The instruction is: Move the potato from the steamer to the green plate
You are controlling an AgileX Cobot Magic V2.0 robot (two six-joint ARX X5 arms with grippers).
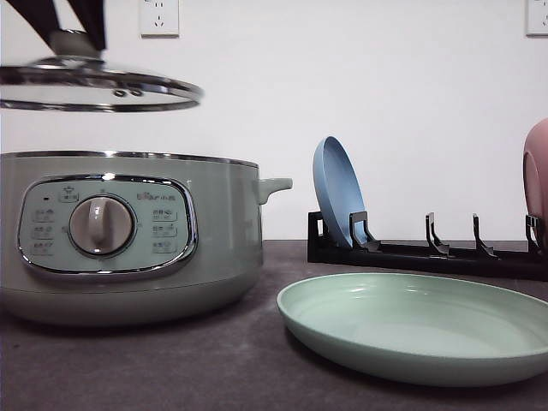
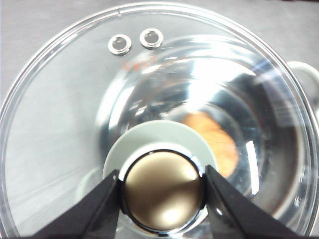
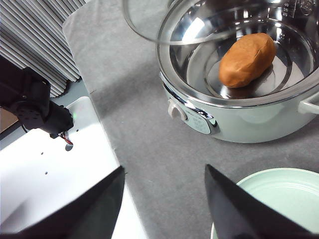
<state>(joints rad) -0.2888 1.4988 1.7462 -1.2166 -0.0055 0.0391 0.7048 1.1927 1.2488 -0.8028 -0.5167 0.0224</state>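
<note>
Right fingers (image 3: 164, 209) apart, well short of potato (image 3: 247, 59).

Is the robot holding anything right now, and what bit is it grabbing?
The left gripper holds the round glass lid by its knob. The right gripper is open and empty.

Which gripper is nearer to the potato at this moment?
Left. The left gripper holds the lid by its knob directly above the steamer with the potato; the right gripper, open, hangs off beside the steamer.
</note>
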